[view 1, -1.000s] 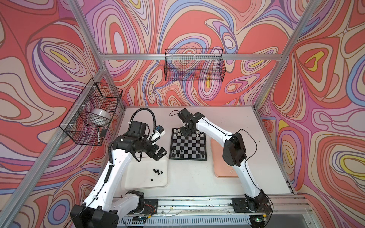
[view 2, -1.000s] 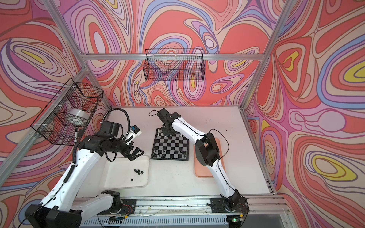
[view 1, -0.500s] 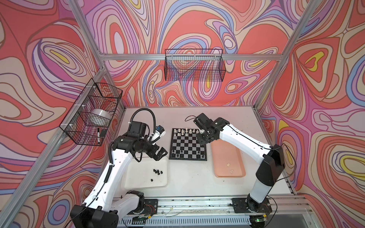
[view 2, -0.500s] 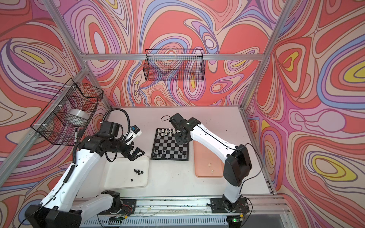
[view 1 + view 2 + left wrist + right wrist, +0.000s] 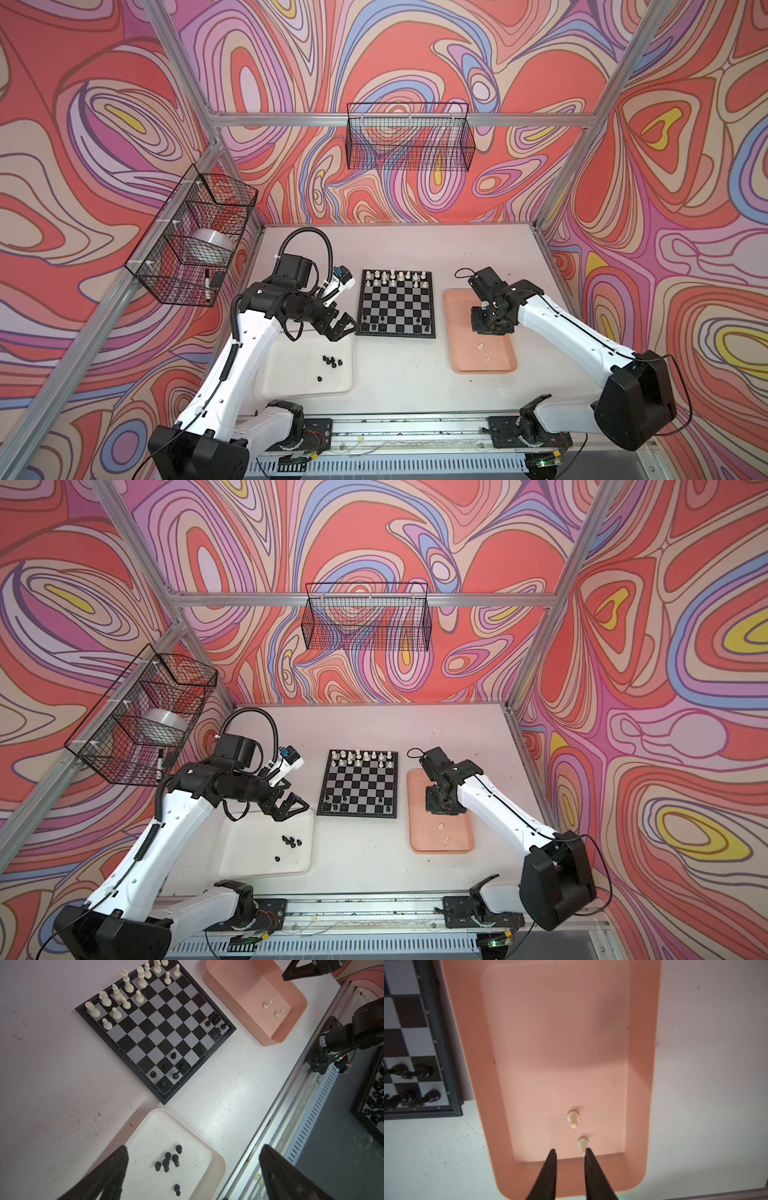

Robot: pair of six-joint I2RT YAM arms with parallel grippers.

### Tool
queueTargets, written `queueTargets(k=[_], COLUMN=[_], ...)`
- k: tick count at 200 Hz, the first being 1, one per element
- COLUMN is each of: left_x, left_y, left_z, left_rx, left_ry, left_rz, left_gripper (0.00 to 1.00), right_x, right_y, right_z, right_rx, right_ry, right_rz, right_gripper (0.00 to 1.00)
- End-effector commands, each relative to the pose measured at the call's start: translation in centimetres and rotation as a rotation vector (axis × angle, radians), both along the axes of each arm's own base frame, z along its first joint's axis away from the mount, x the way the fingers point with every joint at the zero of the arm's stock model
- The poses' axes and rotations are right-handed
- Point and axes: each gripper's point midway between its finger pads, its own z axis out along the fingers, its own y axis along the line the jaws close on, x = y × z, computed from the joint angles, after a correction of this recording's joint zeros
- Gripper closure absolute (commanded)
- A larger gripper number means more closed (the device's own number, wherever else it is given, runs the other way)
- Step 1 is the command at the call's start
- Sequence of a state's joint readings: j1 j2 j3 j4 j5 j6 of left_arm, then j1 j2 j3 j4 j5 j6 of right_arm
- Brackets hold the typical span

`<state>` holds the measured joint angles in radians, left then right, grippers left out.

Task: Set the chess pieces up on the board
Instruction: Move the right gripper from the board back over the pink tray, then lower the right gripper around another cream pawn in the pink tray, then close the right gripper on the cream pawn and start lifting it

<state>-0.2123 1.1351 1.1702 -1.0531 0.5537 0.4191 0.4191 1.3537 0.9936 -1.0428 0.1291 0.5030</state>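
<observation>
**Q:** Board status?
**A:** The board (image 5: 397, 303), checkered black and grey, lies flat at mid-counter (image 5: 395, 374). Cream chess pieces (image 5: 127, 981) crowd its far rows. Black chess pieces (image 5: 173, 1055) stand sparsely along the near rows.

**Q:** Arm pose?
**A:** The left pincer (image 5: 341, 328) hangs spread wide over the white tray (image 5: 299, 374). The right pincer (image 5: 570, 1150) points into the pink tray (image 5: 471, 1064), slightly spread and pinching nothing (the tips are still higher than the standing cream pawns).

**Q:** Surroundings?
**A:** Loose black pieces (image 5: 168, 1160) lie in the white tray.
</observation>
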Motion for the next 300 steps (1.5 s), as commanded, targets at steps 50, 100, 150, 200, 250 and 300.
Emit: queueTargets(k=[50,100,150,200,250,300], left_x=[-0.4,-0.4,-0.4,-0.4,-0.3,-0.2], left_y=[-0.7,-0.8,-0.9,-1.0,-1.0,-1.0], left_z=[0.5,0.6,0.5,0.4,0.3,0.2], left_rx=[-0.016,-0.017,-0.022,-0.026,-0.025,-0.025], left_ry=[0.01,0.008,0.014,0.018,0.019,0.024], left_rz=[-0.04,-0.045,-0.045,-0.045,-0.044,-0.042], left_gripper=[0.01,0.01,0.01,0.01,0.01,0.01], right_x=[-0.5,-0.6,-0.8,-0.9,-0.8,-0.6], right_y=[-0.7,-0.1,-0.3,-0.5,-0.4,-0.1], right_z=[-2.2,-3.9,-5.1,-6.7,-7.3,-7.5], right_rx=[-0.01,0.02,0.01,0.016,0.02,0.036], right_ry=[0.025,0.056,0.082,0.102,0.108,0.113], right_rz=[-0.07,-0.094,-0.11,-0.12,-0.11,-0.095], right_gripper=[0.76,0.74,0.74,0.74,0.77,0.81])
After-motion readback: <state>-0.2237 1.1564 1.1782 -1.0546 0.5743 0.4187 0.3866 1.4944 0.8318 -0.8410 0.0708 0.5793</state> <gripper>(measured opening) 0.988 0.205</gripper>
